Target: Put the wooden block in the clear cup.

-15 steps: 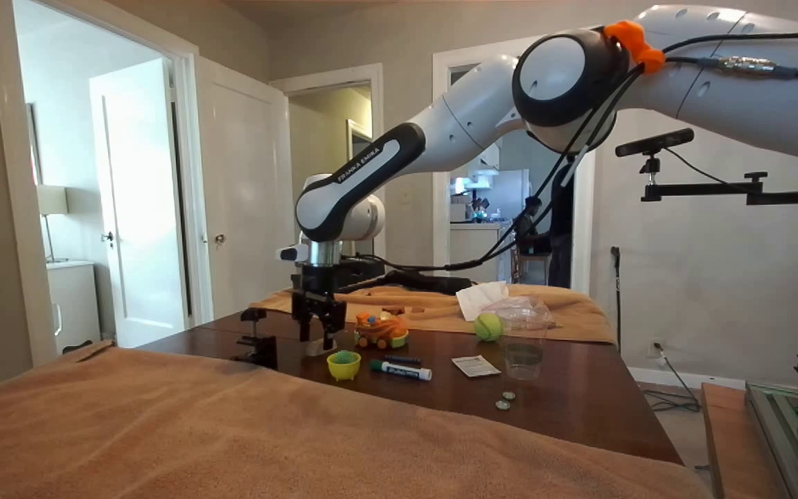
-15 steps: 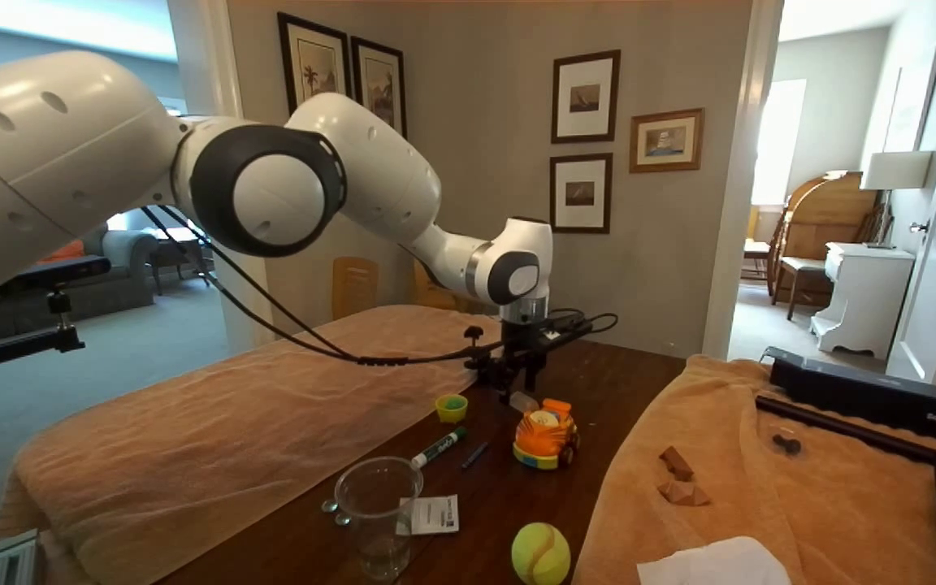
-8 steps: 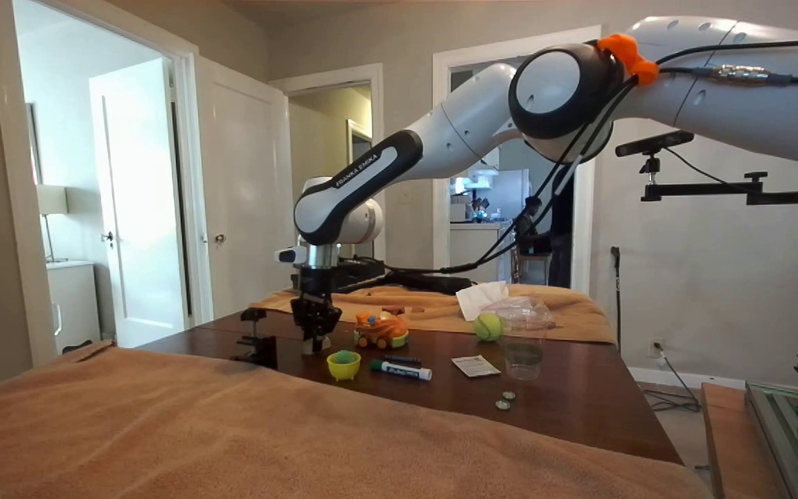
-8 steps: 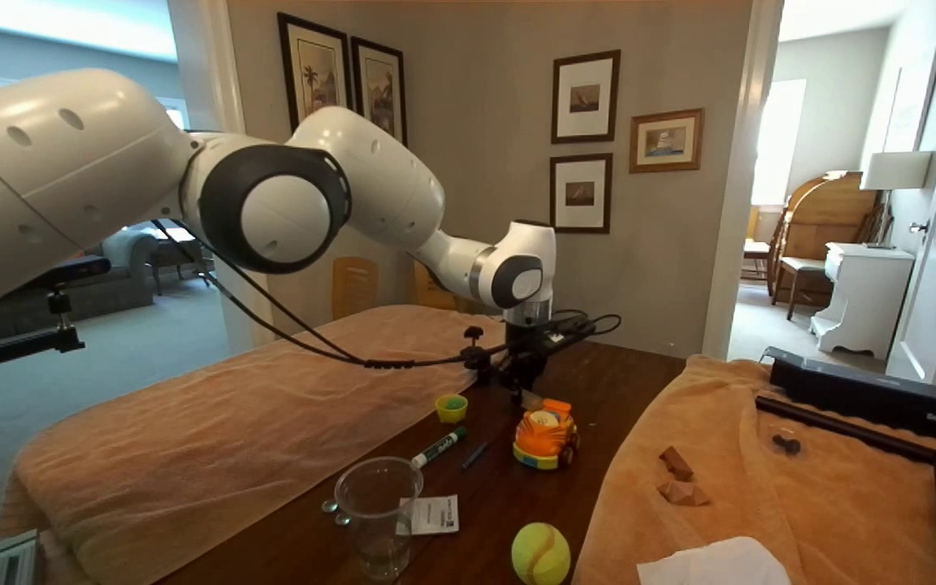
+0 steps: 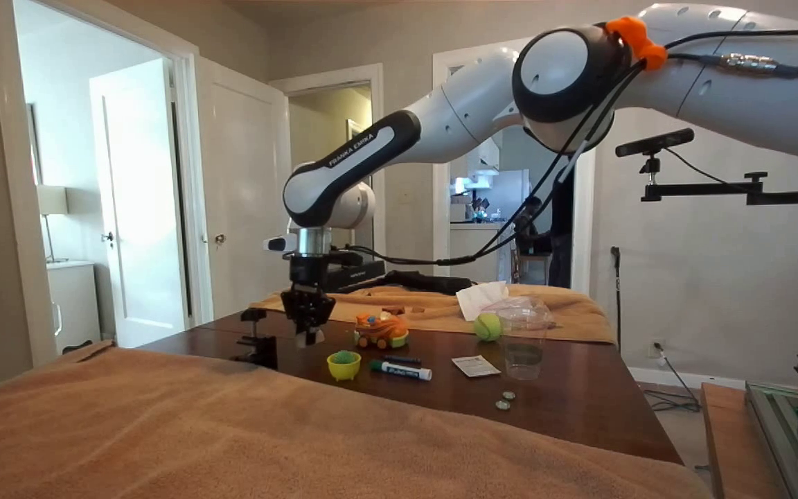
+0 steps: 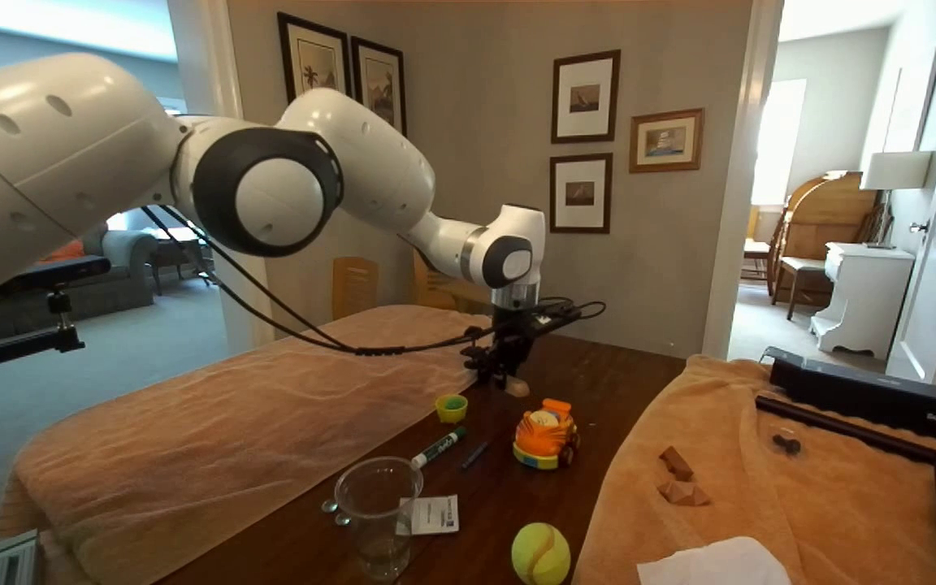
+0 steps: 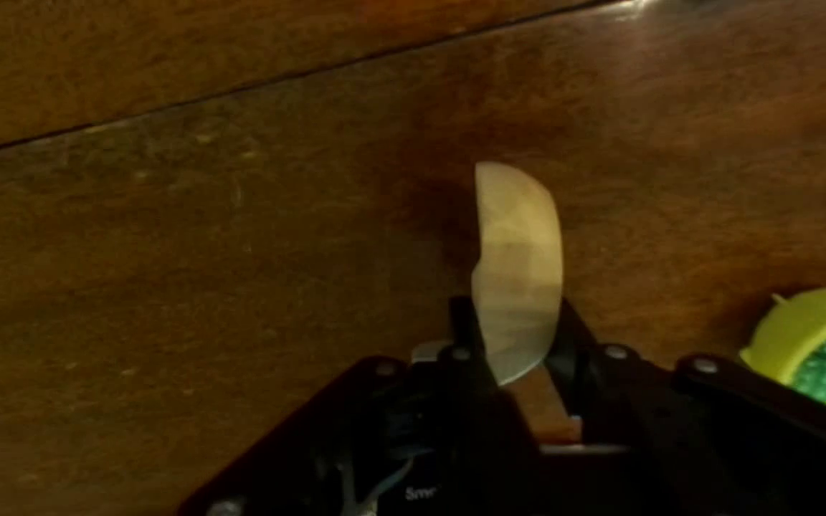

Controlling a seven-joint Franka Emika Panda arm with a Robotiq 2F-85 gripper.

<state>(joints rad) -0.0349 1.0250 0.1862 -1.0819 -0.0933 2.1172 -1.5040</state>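
Note:
In the wrist view the pale wooden block, rounded along one side, is pinched between the black fingers of my gripper. Most of its length sticks out past the fingertips. An exterior view shows the gripper pointing down with the block at its tips, seemingly just above the dark table. The block also shows below the gripper in an exterior view. Well apart from them, the clear cup stands upright on the table; the cup is see-through and nothing shows inside.
A yellow-green bowl with a green spiky thing, an orange toy car, a marker, a packet and a tennis ball lie between block and cup. A black clamp stands beside the gripper.
One second ago the jaws stood open around the block on the table. They lowered and closed on it. Since then the gripper has risen with the block and shifted away from the toy car.

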